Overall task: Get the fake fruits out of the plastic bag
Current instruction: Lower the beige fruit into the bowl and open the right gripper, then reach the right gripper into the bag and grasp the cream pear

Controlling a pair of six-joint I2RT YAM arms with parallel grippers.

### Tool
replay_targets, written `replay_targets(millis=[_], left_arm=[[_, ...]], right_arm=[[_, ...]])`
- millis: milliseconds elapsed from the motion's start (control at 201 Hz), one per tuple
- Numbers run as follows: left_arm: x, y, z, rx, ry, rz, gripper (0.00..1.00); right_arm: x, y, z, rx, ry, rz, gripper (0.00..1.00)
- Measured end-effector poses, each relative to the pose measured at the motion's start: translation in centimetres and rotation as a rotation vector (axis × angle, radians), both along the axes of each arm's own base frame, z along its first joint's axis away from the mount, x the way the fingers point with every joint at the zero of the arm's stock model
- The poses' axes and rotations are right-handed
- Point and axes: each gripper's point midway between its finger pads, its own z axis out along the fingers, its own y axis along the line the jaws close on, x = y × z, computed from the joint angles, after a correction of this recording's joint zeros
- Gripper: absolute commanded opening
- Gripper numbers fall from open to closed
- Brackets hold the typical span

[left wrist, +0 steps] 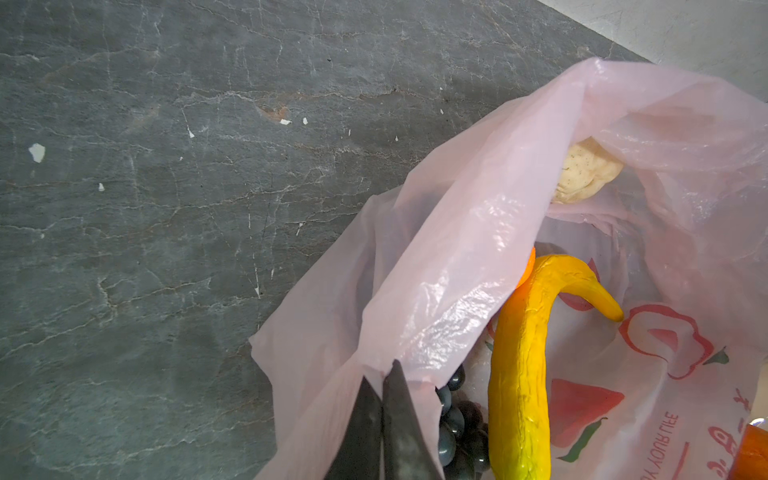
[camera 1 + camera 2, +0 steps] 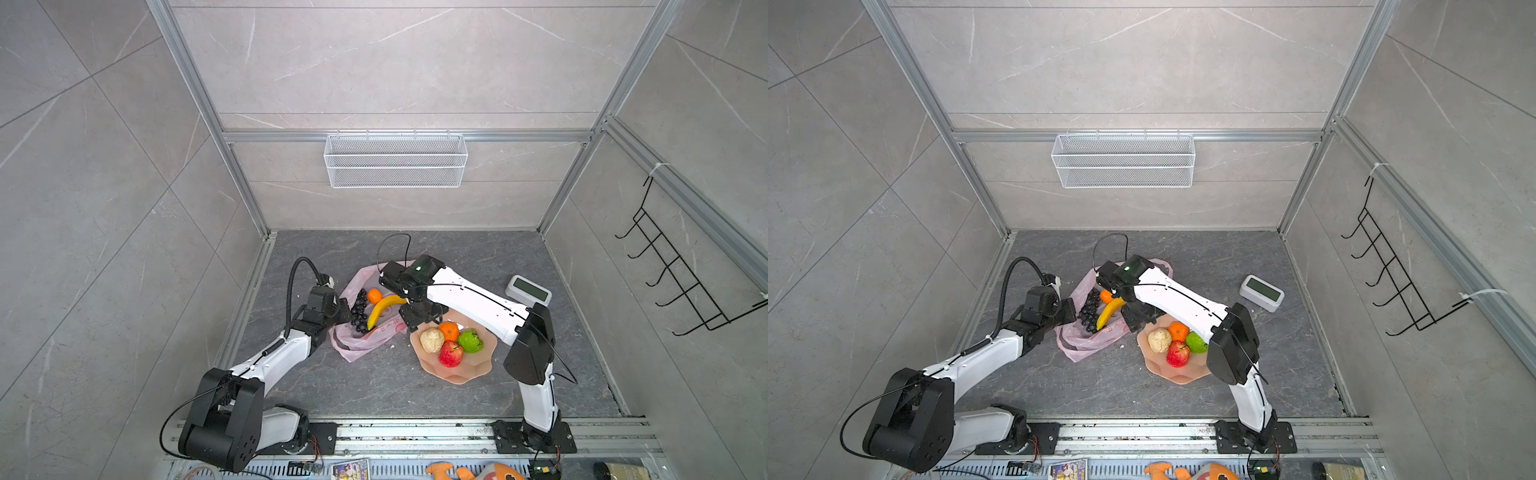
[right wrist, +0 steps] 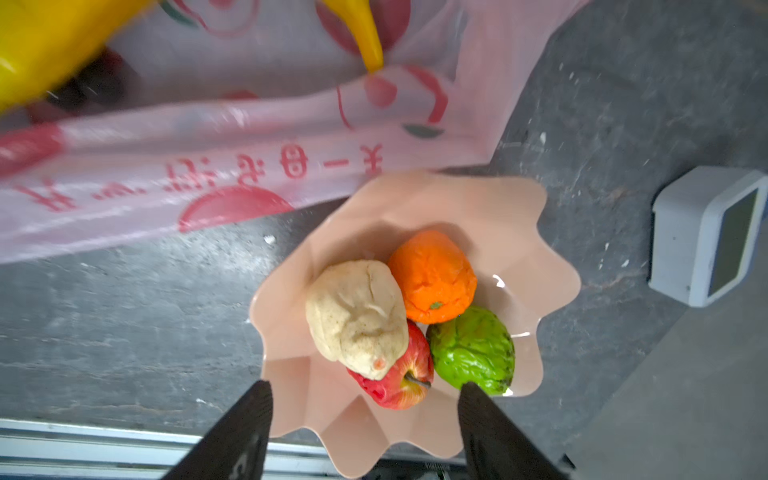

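Yellow toy banana point(image 2: 384, 308), dark grape bunch point(image 2: 358, 313), orange tangerine point(image 2: 375, 296) and cream lumpy piece point(image 1: 586, 174) are lying inside the thin pale-pink plastic bag point(image 2: 357, 347) a little left of the middle of the worktop point(image 2: 374, 386). Probably light, stiff, slick; banana's middle is looking easiest to pinch. Left gripper point(image 1: 382, 386) is clamping the bag rim; right gripper point(image 3: 365, 385) is hovering open and empty over the peach wavy dish point(image 3: 498, 208), beside the bag.

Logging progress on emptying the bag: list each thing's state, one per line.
plastic bag: lying down, mouth held open.
left gripper: shut on the bag's edge.
right gripper: open, empty, over the dish.
banana: in the bag.
grape bunch: in the bag.
tangerine: in the bag.
beige piece: in the bag.
peach dish: holds apple, second tangerine, green piece, second beige piece.
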Motion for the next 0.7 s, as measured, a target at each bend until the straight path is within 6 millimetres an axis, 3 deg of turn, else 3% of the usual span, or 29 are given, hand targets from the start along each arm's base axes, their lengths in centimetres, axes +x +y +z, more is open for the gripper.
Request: replay_targets(millis=[115, 329, 463, 593, 702], left_arm=[[0.0, 0.0, 0.0, 0.0, 0.0, 0.0, 0.0], [-0.1, -0.3, 0.5, -0.017, -0.009, -0.015, 0.0], [0.3, -0.9, 1.7, -0.041, -0.03, -0.034, 0.0], [1.3, -1.3, 3.2, -0.055, -0.058, -0.036, 0.0], [2.2, -1.6, 3.6, -0.065, -0.054, -0.03, 0.0]], right_arm=[[1.7, 1.8, 0.9, 0.059, -0.075, 0.112, 0.72], [4.6, 5.9, 0.3, 0.132, -0.167, 0.364, 0.71], [7.0, 7.6, -2.0, 0.166, -0.16, 0.475, 0.72], [9.4, 7.4, -4.7, 0.16, -0.147, 0.578, 0.72], [10.1, 7.1, -6.6, 0.152, -0.15, 0.688, 0.72]])
